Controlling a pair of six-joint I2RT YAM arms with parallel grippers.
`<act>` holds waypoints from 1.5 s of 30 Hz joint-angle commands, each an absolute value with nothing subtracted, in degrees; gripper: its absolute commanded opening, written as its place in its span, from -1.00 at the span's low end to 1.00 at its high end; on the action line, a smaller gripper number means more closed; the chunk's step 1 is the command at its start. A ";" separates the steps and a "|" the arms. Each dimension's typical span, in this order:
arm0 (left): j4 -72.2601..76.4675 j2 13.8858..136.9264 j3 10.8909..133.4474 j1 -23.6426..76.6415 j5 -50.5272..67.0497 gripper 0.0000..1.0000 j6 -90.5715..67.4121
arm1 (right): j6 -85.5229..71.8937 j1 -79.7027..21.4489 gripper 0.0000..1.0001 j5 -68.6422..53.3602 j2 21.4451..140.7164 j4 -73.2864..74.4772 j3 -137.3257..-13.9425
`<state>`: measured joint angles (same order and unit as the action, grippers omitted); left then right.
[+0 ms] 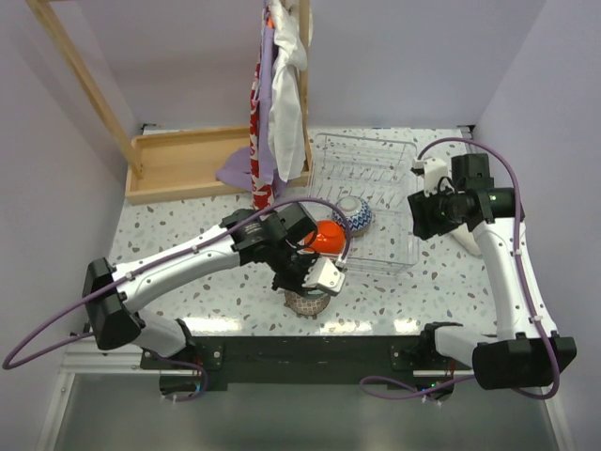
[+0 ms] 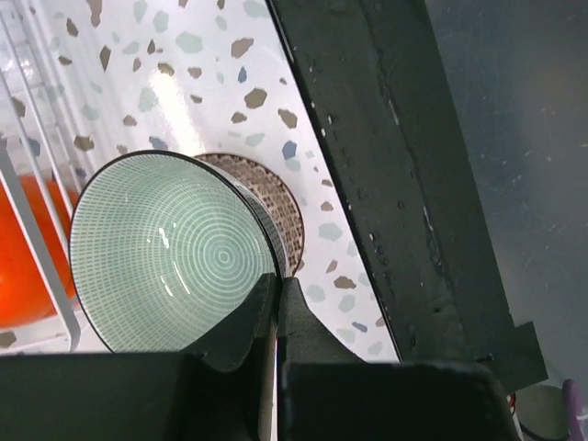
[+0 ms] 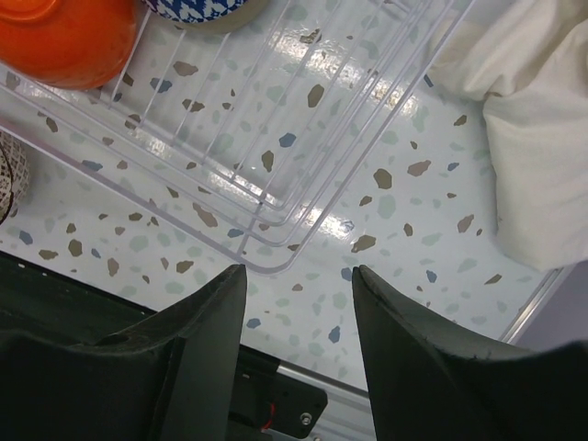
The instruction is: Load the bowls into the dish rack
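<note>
Nearest the lens, at the bottom centre of the left wrist view, the left pincer [image 2: 277, 285] is seen pressed shut on the rim of the mint green bowl [image 2: 175, 253]. Only the thin wall of the bowl is caught between the two dark fingers. The bowl is held tilted, with its ringed inside turned toward the camera. This is judged to suit a slot between upright wires, where a bowl is stood on edge rather than laid flat.

Just behind the rim, toward the centre of the frame, a brown patterned surface [image 2: 276, 197] is seen, partly hidden by the green inside. Whether it is the outer wall of the same bowl or something else, touching it or not, cannot be told. At the left edge a white wire of the dish rack [image 2: 39, 248] is seen, and the orange bowl [image 2: 23, 257] is lodged behind it, inside the rack. The green bowl is thus held just outside the rack's near side, not yet loaded.

In the right wrist view the right pincer [image 3: 299, 276] is shown at lower centre with its fingers apart and nothing between them, hung over a corner of the rack. A blue and white bowl [image 3: 197, 11] is glimpsed in the rack at the top edge, and a pale cloth [image 3: 542, 138] is seen at the upper right. The bare wires in the middle of that frame are judged a likely place for the green bowl.
</note>
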<state>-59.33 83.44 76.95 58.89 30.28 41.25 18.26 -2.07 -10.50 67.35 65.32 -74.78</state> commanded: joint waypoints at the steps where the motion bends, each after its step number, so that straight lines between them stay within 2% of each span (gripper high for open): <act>1: -58.03 75.52 72.09 56.52 24.36 -1.00 39.83 | 18.37 -1.85 0.07 -11.69 66.80 63.20 -75.33; 5: -51.79 70.24 64.00 48.80 17.51 -1.00 37.27 | 17.93 -1.85 0.07 -12.30 67.41 61.96 -74.36; 11: -46.15 67.24 55.73 44.83 12.23 -1.00 35.95 | 18.28 -1.76 0.06 -13.27 69.25 60.47 -74.09; 21: -33.58 68.46 43.60 43.77 8.18 -1.00 32.79 | 18.72 -1.76 0.05 -13.36 71.81 58.62 -74.80; 23: -32.70 68.38 42.37 43.77 6.51 -0.89 32.87 | 18.63 -1.84 0.05 -13.36 71.46 58.62 -74.27; 24: -32.26 68.38 41.84 43.77 5.98 -0.74 33.05 | 18.63 -1.85 0.05 -13.45 71.28 58.54 -73.83; 27: -31.03 68.29 39.47 43.77 5.10 -0.52 32.96 | 18.46 -1.85 0.05 -13.54 70.58 58.27 -72.42; 32: -29.97 68.29 37.36 43.77 4.66 -0.45 32.96 | 18.11 -1.84 0.05 -13.54 70.58 57.66 -71.63; 37: -30.84 68.20 38.49 43.59 4.66 -0.81 33.05 | 17.32 -1.76 0.05 -13.80 70.75 57.22 -71.72; 40: -32.16 67.85 40.34 43.33 5.09 -0.88 32.61 | 17.23 -1.84 0.05 -13.54 70.23 57.22 -71.28; 42: -32.69 67.76 41.31 43.16 5.62 -1.00 32.43 | 17.14 -1.76 0.05 -13.45 69.96 57.22 -70.93; 45: -34.62 67.42 44.81 42.72 8.16 -1.00 31.99 | 16.79 -1.85 0.04 -13.45 69.70 57.30 -70.75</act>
